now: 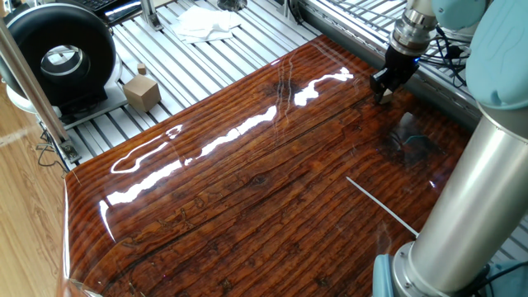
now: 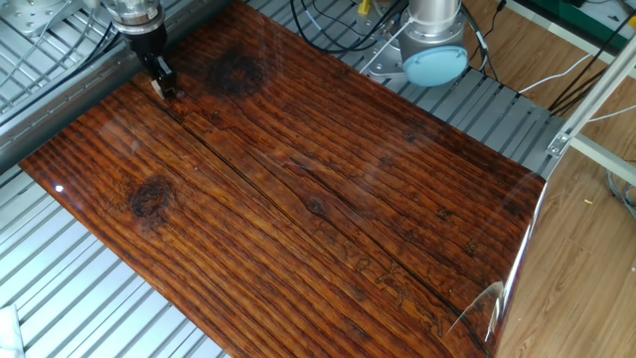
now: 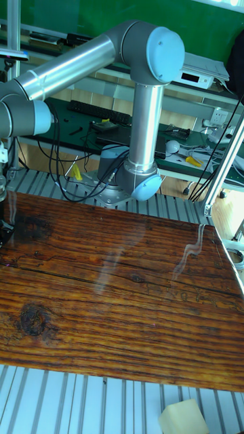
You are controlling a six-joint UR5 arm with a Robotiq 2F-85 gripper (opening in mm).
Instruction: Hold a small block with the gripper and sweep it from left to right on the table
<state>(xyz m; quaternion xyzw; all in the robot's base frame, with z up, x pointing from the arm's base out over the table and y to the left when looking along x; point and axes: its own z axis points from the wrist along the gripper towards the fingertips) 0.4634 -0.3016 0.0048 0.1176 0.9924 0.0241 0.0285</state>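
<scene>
**Block held at the bench's edge**

No writing could be read anywhere. A larger knobbed cube (image 1: 142,91) sat on the aluminium frame (image 1: 198,66). The gripper (image 1: 384,89) stood closed on the block (image 1: 385,98), touching the bench (image 1: 272,181) near the middle of its short edge.

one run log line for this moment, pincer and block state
pincer: shut on small block | block: low at table | position: near middle of table's short edge | sweep: whole board ahead
</scene>
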